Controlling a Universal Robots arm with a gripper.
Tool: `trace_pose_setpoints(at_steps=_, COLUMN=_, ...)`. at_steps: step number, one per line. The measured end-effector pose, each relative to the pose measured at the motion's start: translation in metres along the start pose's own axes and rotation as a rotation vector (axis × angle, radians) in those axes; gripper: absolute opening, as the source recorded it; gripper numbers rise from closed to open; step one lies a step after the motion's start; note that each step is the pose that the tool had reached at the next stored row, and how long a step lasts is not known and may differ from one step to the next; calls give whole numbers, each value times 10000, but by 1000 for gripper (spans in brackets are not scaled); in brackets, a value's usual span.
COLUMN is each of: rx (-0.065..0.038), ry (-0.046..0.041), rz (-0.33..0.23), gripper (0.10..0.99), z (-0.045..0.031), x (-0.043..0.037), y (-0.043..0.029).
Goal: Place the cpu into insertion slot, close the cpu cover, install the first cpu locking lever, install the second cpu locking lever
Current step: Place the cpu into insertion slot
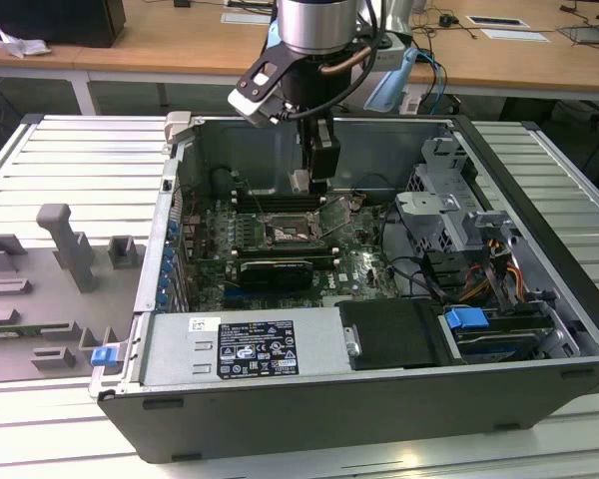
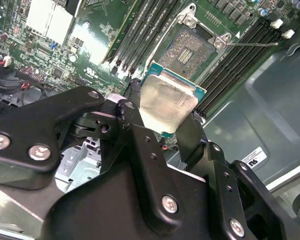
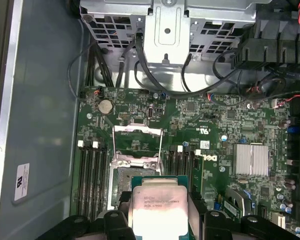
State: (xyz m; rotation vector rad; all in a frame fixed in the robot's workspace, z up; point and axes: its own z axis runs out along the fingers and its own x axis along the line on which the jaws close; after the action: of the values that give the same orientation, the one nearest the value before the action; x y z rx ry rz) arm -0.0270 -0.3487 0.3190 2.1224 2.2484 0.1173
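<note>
gripper [image 2: 162,122] is clamping the cpu [image 2: 167,100] by two opposite edges, fingers [image 2: 135,117] closing on it. cpu is hanging above the green board, near the insertion slot [image 2: 190,50], not touching it. cpu cover [image 3: 137,129] is lying flipped open beside the slot.

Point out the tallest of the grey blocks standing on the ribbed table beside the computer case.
The T-topped grey post at the exterior view's left. It rises well above the low grey blocks around it, which sit much closer to the surface.
</note>
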Motion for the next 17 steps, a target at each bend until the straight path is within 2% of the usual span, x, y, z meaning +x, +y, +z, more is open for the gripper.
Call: trace_pose_setpoints(at_steps=17, rx=-4, ry=-22, rz=236, gripper=529, z=64, x=-1, y=-6)
